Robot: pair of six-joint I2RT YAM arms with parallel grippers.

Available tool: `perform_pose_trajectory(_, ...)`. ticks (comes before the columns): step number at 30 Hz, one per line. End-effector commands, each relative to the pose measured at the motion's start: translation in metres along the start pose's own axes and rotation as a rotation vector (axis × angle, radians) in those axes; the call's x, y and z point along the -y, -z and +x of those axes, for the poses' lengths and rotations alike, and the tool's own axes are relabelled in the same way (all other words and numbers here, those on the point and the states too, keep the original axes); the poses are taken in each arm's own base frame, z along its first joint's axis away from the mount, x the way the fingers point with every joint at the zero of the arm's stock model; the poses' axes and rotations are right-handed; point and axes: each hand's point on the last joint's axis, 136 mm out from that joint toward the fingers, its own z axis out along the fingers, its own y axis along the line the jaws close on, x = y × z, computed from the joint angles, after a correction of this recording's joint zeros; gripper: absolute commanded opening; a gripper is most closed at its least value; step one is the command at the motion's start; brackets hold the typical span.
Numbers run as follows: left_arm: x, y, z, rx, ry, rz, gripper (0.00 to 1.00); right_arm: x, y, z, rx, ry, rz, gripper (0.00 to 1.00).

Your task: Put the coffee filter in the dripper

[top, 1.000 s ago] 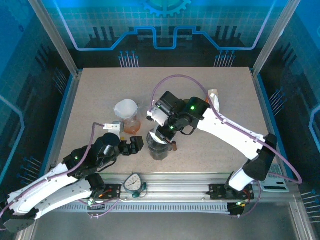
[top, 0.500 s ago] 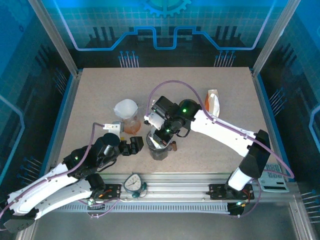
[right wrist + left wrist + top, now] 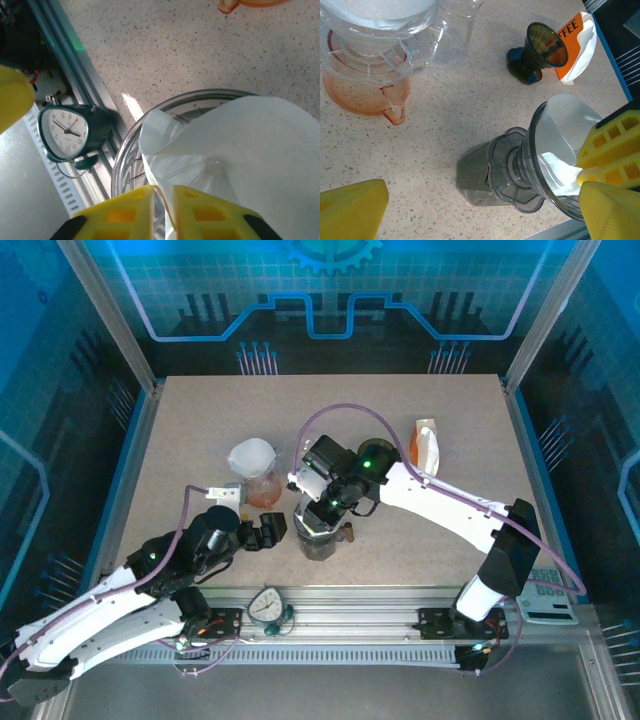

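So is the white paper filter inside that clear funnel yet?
Yes, in: the filter sits inside the rim of the funnel, its upper edge sticking up above it.

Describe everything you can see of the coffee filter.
The coffee filter is thin white paper, cone-shaped with a crumpled, folded lip. It sits open inside the clear dripper, leaning on its wall, part rising above the rim. Its near edge runs between the right hand's yellow fingers; whether they grip it is unclear.

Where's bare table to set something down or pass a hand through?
Free: the far strip of table behind pitcher and packet; the left side, from pitcher to table edge. Crowded: the centre, where dripper, pitcher, left gripper and right gripper bunch.
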Motion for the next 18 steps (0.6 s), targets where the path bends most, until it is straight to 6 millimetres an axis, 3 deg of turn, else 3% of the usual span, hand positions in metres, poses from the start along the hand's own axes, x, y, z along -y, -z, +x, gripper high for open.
perform_pose_trajectory(1,0.0,0.004,-0.004,0.009,0.002,0.001,0.99,-0.009,0.013,-0.002,0.049,0.02,-0.014,0.33)
perform_pose_trajectory(3,0.0,0.003,-0.004,0.009,0.003,0.002,0.99,-0.009,0.018,-0.003,0.067,0.023,-0.009,0.43)
perform_pose_trajectory(9,0.004,0.002,-0.005,0.006,0.003,0.016,0.99,-0.006,0.041,-0.002,0.134,0.027,0.039,0.6)
perform_pose_trajectory(14,0.02,-0.004,-0.007,-0.032,-0.01,0.057,0.94,0.01,0.062,-0.001,0.23,-0.025,0.102,0.64)
perform_pose_trajectory(18,0.04,-0.015,-0.011,-0.098,-0.001,0.124,0.87,0.032,0.066,0.004,0.279,-0.09,0.168,0.65)
